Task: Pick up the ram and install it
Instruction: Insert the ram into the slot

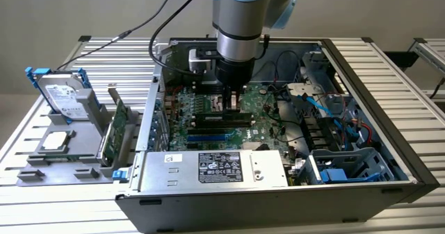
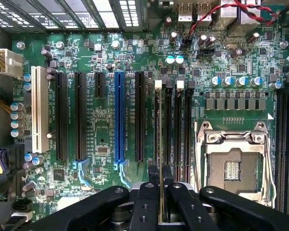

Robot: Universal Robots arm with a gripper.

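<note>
A black metal computer case (image 1: 278, 210) stands open on the slatted aluminium bench (image 1: 403, 57). Inside it are a green motherboard (image 2: 106, 130), a silver power supply box (image 1: 215, 166) and a blue drive cage (image 1: 347, 166). The arm's black tool (image 1: 233, 101) reaches down into the case, clamped on the thin green ram stick (image 2: 160, 144). The stick stands edge-on along the black memory slots (image 2: 177, 130). Beside the case, a grey tray (image 1: 62, 166) carries a silver hard drive (image 1: 62, 96).

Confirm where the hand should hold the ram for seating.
Pinch the ram across its two flat faces along the upper edge, coming straight down from above. It is thin and long, stands on edge and lines up with the memory slots. The hand grips it this way, which likely leaves the lower edge free.
</note>
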